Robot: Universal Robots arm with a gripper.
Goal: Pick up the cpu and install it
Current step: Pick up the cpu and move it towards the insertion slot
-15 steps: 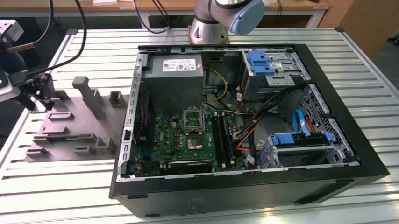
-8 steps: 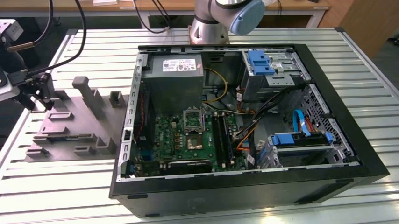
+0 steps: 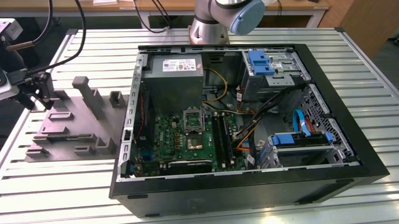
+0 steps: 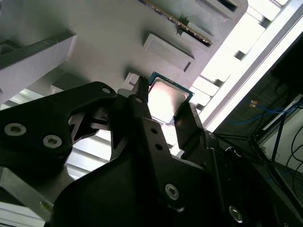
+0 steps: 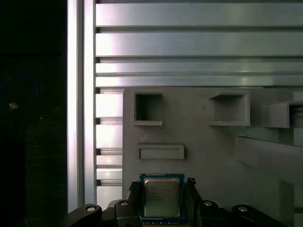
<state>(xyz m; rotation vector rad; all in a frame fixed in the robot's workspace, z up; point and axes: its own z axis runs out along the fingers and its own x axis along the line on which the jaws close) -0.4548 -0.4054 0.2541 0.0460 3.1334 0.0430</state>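
The cpu [image 5: 162,196], a small square chip with a silvery top and a blue-green rim, sits between my gripper's two black fingers in both wrist views, over the grey plastic tray [image 5: 213,151]. My gripper [image 5: 162,189] is shut on the cpu [image 4: 166,100], one finger against each of two opposite edges. In the exterior view my gripper [image 3: 42,93] hangs over the far end of the tray [image 3: 68,128] on the exterior view's left. The metal-framed socket [image 3: 194,119] lies on the green motherboard inside the open computer case.
The open black computer case [image 3: 349,140] takes up the middle and the exterior view's right of the slatted aluminium table [image 3: 62,186]. Upright blocks [image 3: 87,93] rise from the tray beside my gripper. Cables and drive bays [image 3: 268,70] crowd the case. The arm's base [image 3: 212,23] stands behind it.
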